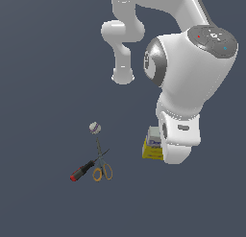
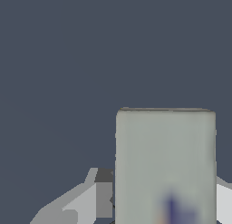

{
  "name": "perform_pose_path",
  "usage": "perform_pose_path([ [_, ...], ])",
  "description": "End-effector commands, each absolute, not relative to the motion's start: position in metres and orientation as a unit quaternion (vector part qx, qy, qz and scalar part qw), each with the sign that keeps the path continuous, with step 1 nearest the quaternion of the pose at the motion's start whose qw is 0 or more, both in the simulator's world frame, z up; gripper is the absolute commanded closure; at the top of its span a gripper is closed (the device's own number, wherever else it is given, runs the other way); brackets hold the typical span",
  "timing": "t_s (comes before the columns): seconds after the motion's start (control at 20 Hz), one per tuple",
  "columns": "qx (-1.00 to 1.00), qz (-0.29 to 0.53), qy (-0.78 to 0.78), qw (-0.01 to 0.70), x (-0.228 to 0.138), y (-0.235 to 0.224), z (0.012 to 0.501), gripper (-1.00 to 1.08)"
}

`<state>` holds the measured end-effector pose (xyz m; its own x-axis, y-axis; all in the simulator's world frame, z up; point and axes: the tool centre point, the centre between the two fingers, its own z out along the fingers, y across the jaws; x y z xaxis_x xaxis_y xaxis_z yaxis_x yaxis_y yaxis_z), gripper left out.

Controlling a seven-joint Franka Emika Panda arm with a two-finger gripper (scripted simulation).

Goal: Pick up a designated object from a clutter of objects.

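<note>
The carton (image 1: pixel 153 146) has a white-grey top with blue lettering and a yellow lower part, and stands at the exterior view's right. The arm's white hand (image 1: pixel 178 137) is right over it and hides part of it. In the wrist view the carton's grey top (image 2: pixel 165 155) fills the space between the two fingers, and my gripper (image 2: pixel 165 193) is closed against both of its sides. One finger (image 2: pixel 103 193) shows on each side of the carton. The other clutter lies apart at the exterior view's left: a small white ball (image 1: pixel 95 128), orange-handled scissors (image 1: pixel 102 166) and a red-and-black screwdriver (image 1: pixel 82 171).
The floor is a plain dark grey surface (image 1: pixel 43 87). The robot's base and lower links (image 1: pixel 122 39) stand at the back. The ball, scissors and screwdriver lie close together, the scissors' blades pointing toward the ball.
</note>
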<state>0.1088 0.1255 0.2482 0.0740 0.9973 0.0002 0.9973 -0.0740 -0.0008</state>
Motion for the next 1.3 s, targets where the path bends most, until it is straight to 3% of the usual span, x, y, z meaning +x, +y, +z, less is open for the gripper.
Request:
perform_pose_path([
  [0.0,-0.733,0.0,-0.681,0.0,0.109,0.129,0.274,1.08],
  [0.65,-0.733,0.0,-0.68,0.0,0.114,0.146,0.402,1.08],
  [1.25,-0.733,0.0,-0.68,0.0,0.12,0.156,0.472,1.08],
])
